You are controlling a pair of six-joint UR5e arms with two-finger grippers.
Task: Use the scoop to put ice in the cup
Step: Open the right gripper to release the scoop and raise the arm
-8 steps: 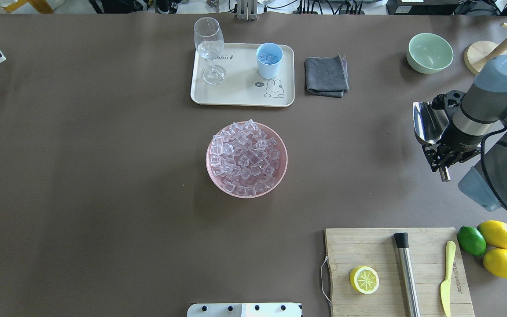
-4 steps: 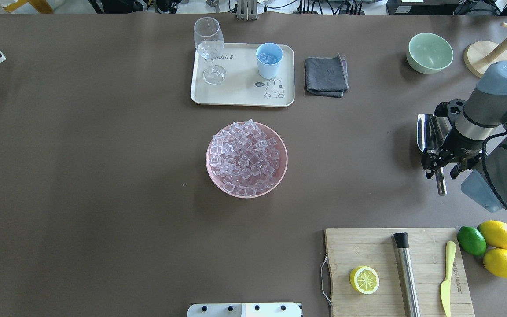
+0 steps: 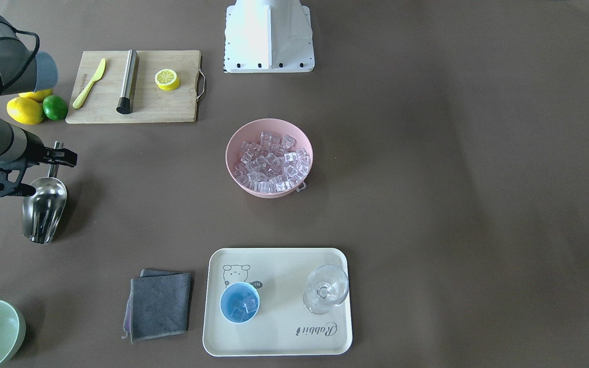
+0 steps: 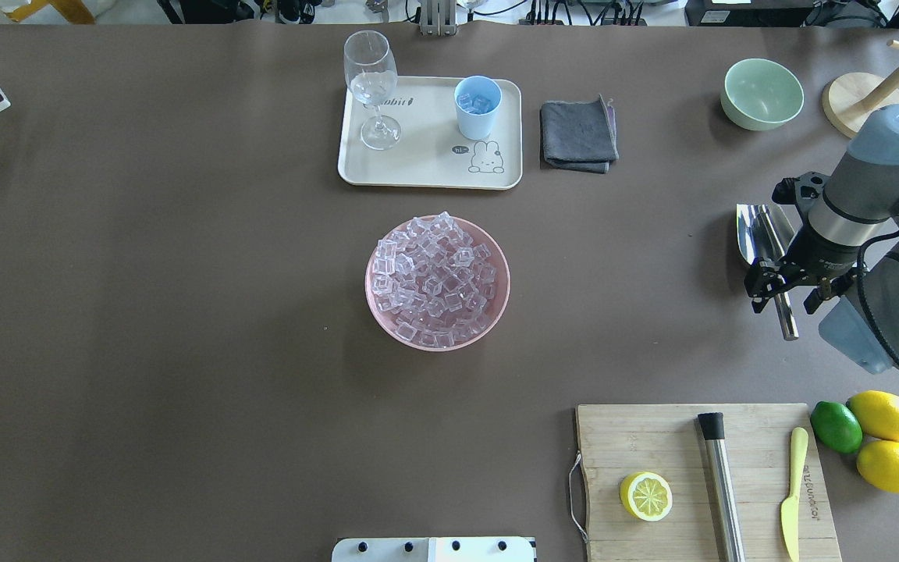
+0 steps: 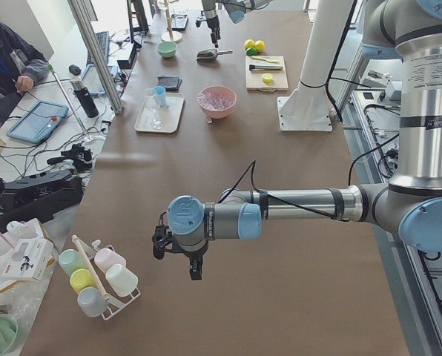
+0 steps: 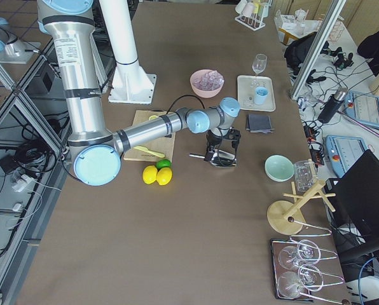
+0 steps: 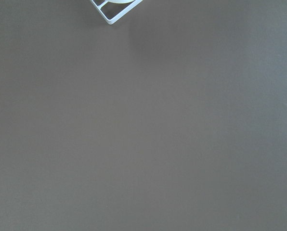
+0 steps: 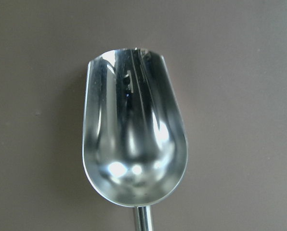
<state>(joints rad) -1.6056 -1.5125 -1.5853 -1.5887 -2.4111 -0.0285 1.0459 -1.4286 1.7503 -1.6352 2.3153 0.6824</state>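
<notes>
The steel scoop (image 4: pixel 760 231) lies flat on the table at the right, trough up and empty, as the right wrist view (image 8: pixel 134 144) shows; it also shows in the front view (image 3: pixel 45 208). My right gripper (image 4: pixel 787 293) is open, its fingers spread on either side of the scoop's handle. The light blue cup (image 4: pixel 477 105) stands on the cream tray (image 4: pixel 426 168) and holds a few ice cubes. The ice (image 4: pixel 435 275) fills a pink bowl (image 4: pixel 496 308) at mid-table. My left gripper (image 5: pixel 180 256) hangs over bare table far to the left; I cannot tell whether it is open or shut.
A stemmed glass (image 4: pixel 372 86) stands on the tray beside the cup. A grey cloth (image 4: pixel 578 134) and a pale green bowl (image 4: pixel 762 94) lie at the back right. A cutting board (image 4: pixel 703 480) with a lemon half, steel cylinder and knife is near the front right, with citrus fruit (image 4: pixel 883 437) beside it.
My right arm has risen a little and let go of the scoop, which now lies flat on the table. The gripper's fingers have spread apart from the handle.
</notes>
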